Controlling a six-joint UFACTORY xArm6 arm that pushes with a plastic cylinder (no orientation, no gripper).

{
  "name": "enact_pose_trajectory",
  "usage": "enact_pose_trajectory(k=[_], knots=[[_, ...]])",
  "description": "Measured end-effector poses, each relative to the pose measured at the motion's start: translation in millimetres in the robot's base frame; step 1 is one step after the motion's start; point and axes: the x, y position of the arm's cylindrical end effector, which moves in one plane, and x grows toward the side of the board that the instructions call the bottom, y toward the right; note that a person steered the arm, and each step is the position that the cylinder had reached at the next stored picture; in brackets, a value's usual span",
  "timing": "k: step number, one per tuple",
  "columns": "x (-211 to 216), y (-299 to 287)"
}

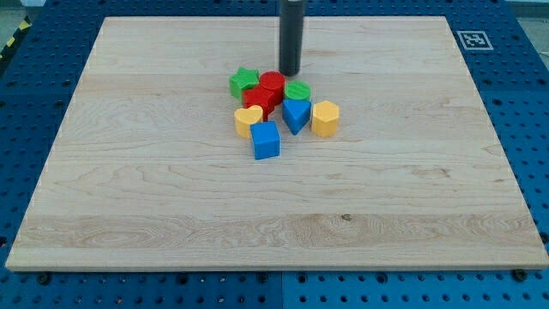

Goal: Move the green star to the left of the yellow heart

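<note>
The green star (244,82) lies at the upper left of a tight cluster of blocks near the board's middle. The yellow heart (248,120) lies just below it, with a red block (258,99) between them to the right. My tip (290,72) is at the end of the dark rod, just above the cluster, right of the green star and close to the red cylinder (272,84).
A green cylinder (298,92), a blue triangular block (296,115), a yellow hexagonal block (325,118) and a blue cube (266,140) complete the cluster. The wooden board (129,189) lies on a blue perforated table, with a marker tag (473,39) at its top right corner.
</note>
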Motion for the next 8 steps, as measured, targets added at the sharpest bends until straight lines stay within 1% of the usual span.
enact_pose_trajectory(k=[1, 2, 4, 5, 7, 8], knots=[[-3, -57], [6, -98], [36, -99], [27, -107], [-29, -63], [-30, -34]])
